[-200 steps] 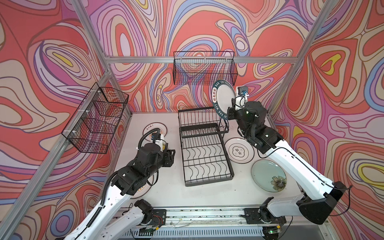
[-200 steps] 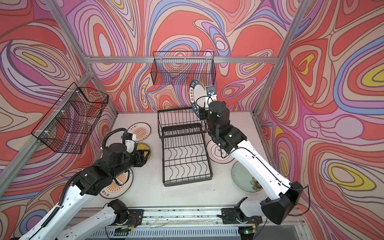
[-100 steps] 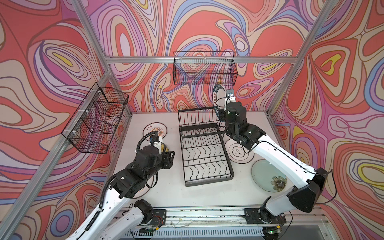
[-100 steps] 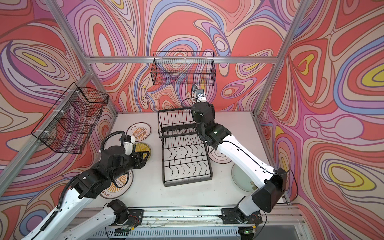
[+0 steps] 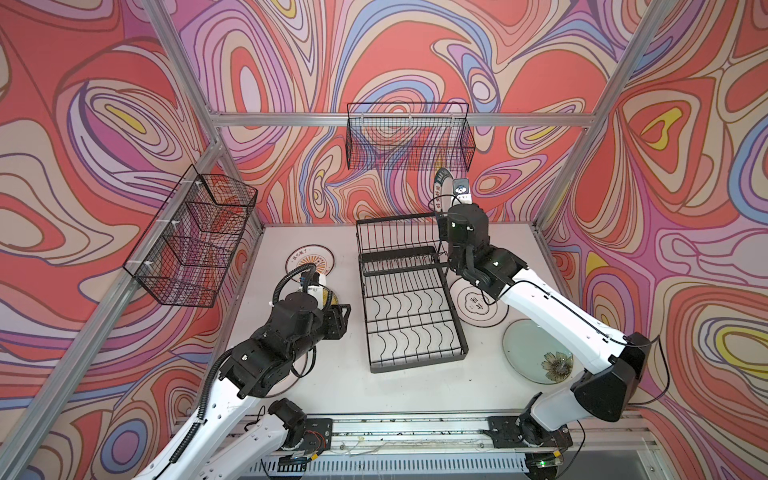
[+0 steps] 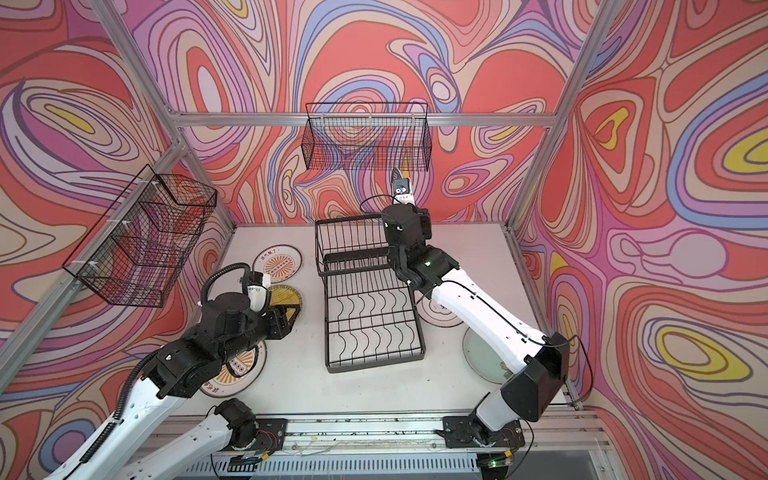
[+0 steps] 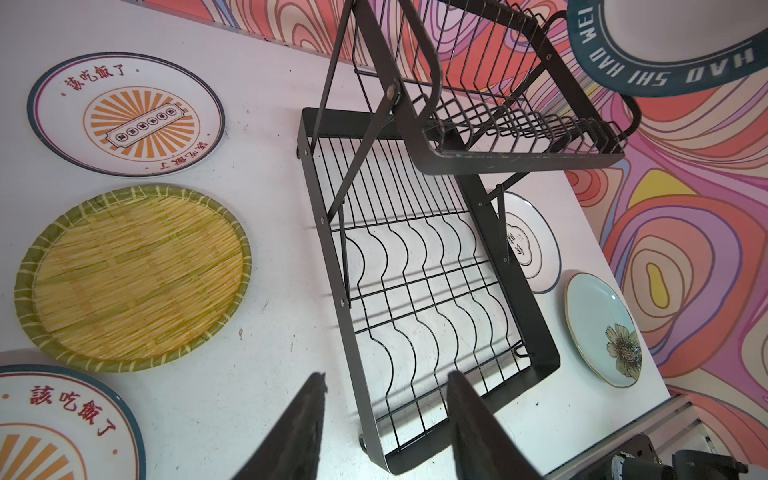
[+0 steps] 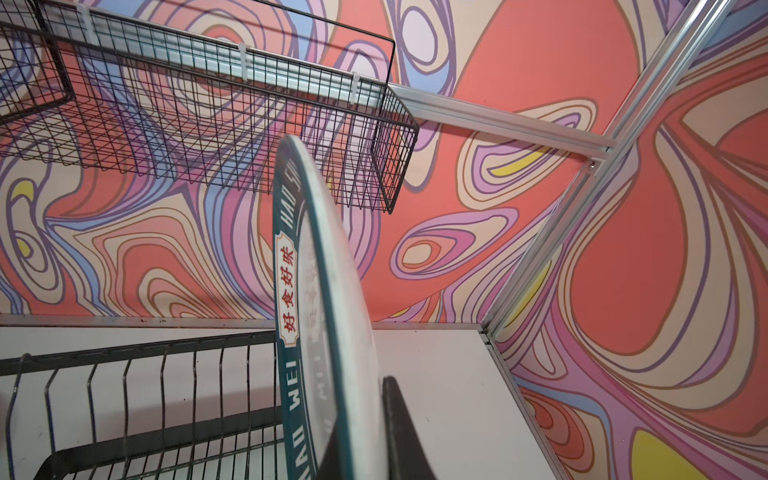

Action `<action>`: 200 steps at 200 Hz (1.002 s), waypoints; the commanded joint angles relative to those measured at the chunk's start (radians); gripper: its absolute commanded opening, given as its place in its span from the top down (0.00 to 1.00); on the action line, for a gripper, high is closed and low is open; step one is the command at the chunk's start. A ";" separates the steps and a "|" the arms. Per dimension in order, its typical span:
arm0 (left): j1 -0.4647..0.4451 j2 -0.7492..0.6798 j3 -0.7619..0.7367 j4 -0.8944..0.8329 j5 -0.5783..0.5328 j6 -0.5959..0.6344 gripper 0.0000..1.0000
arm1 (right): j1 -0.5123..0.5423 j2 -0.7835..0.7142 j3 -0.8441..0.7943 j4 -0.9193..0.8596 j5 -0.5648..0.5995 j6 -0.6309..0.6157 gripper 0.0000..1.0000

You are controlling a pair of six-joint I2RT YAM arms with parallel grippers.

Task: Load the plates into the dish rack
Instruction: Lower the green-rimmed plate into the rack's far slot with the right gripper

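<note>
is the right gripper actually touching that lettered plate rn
Touching. The right wrist view shows the right gripper shut on the edge-on lettered plate, its dark finger pressed flat against the plate's pale side.

Bright, even light, soft shadows, sharp focus, slight wide-angle bending at edges.

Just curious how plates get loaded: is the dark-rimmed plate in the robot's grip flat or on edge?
On edge. The dark-rimmed plate stands nearly upright, pinched by the right gripper, and is not yet in the dish rack.
</note>
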 commanded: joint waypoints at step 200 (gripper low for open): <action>-0.006 -0.041 -0.045 -0.036 0.013 -0.060 0.49 | 0.023 0.030 -0.071 -0.021 0.095 0.112 1.00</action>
